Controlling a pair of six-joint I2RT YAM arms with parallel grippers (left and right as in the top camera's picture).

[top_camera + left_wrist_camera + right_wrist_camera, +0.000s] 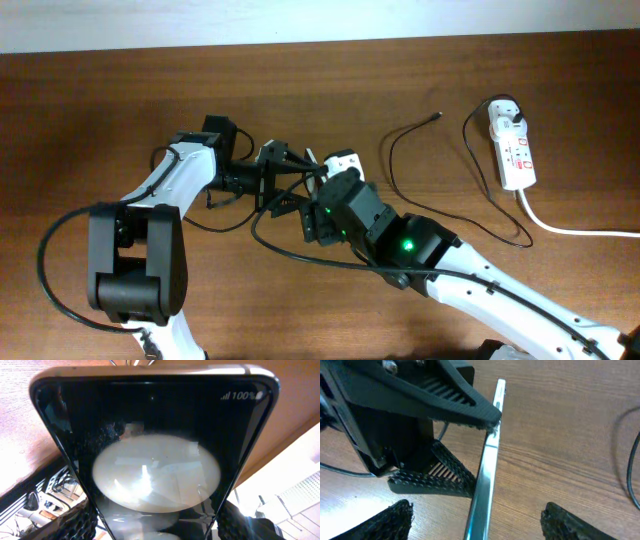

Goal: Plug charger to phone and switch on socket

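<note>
Centre of the overhead frame: the left gripper (316,178) clamps the phone (155,460) on edge. It is a slick, rigid, breakable slab, safest held by its rims. The right gripper (477,510) gapes, seemingly empty. Farther right lies the limp charger (392,160) — take it just behind the tip.

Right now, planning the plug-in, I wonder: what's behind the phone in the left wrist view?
Wooden table, cables and white things show around the phone. Held in the left pincer, it fills the view, so whatever lies straight behind it is covered.
</note>
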